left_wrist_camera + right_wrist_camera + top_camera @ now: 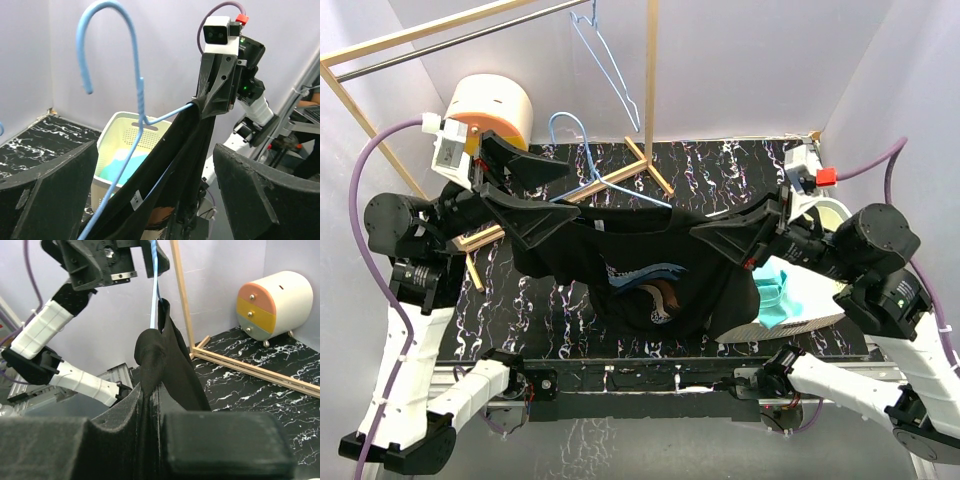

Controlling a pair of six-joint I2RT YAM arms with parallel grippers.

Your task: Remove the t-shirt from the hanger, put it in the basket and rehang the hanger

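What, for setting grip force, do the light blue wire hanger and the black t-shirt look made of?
The light blue wire hanger looks like thin wire, probably metal under a smooth, slightly glossy blue coating; the wound twist below its hook suggests bent wire. The black t-shirt looks like soft matte knit fabric, possibly cotton; it drapes, sags and bunches into folds.

Black marbled tabletop (720,165), wooden rack (649,70), perhaps lilac walls (740,60).

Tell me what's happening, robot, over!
Left claw open, facing hanger. Right claw shut on t-shirt. T-shirt not yet off hanger. Basket nearby.
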